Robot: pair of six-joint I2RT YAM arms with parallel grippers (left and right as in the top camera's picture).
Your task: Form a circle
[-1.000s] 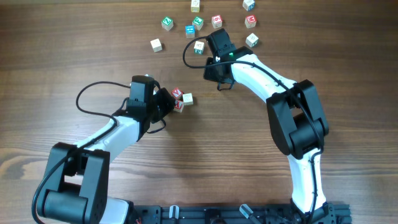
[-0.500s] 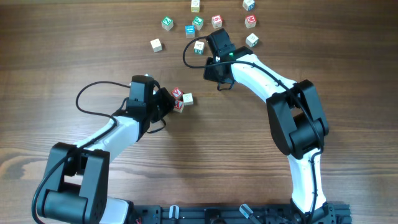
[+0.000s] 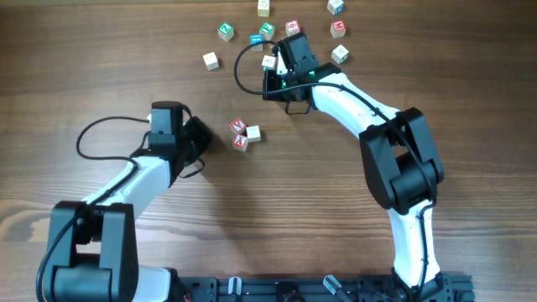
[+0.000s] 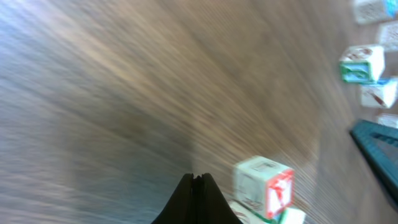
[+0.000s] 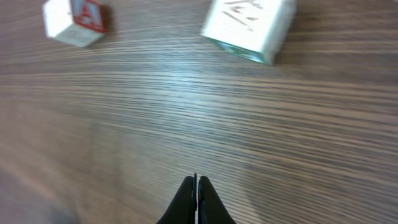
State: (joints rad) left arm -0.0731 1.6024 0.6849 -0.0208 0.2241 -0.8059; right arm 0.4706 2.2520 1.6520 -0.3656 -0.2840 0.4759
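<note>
The circle is a tight group of three tiny letter cubes in the overhead view: a red-printed cube (image 3: 238,126), a pale cube (image 3: 252,132) and a second red-printed cube (image 3: 241,143). My left gripper (image 3: 204,139) is shut and empty, a short way left of the group and clear of it. In the left wrist view its tips (image 4: 196,178) are pressed together, with a red-printed cube (image 4: 264,186) just to their right. My right gripper (image 3: 273,82) is shut and empty, just below a white-and-green cube (image 3: 268,61). The right wrist view shows the closed tips (image 5: 196,180) over bare wood.
Several loose cubes lie spread across the back of the table, among them a pale one (image 3: 211,60), a green one (image 3: 225,31) and a red one (image 3: 337,28). In the right wrist view a white-and-green cube (image 5: 249,25) and a red-lettered cube (image 5: 74,18) lie ahead of the fingers.
My left gripper has pulled back to the left, away from the three grouped cubes, which stayed put. My right gripper has shifted up and left towards the white-and-green cube.
</note>
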